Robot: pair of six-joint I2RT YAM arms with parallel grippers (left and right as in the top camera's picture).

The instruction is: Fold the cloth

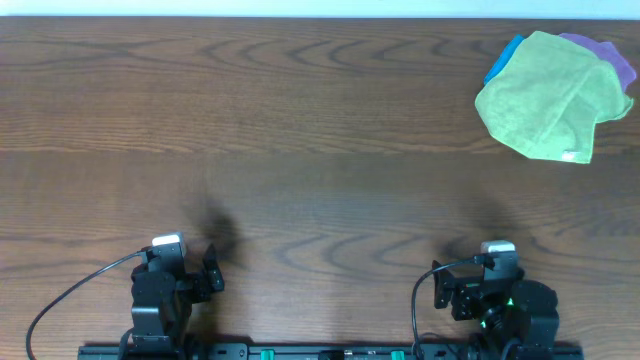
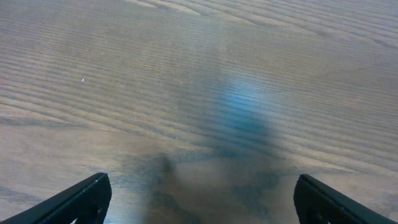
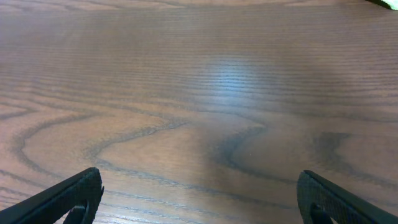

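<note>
Looking at the overhead view, you have the cloth [image 1: 548, 98] crumpled in a loose heap at the far right corner of the table [image 1: 300, 150], lying over a purple cloth [image 1: 603, 52] and a blue cloth [image 1: 505, 58], with its white tag [image 1: 570, 155] at the near edge. Your left gripper [image 2: 202, 198] and right gripper [image 3: 199, 194] both sit at the table's near edge, well apart from the cloth. Both have jaws spread wide, released, holding nothing, with only bare wood between them in your wrist views.
</note>
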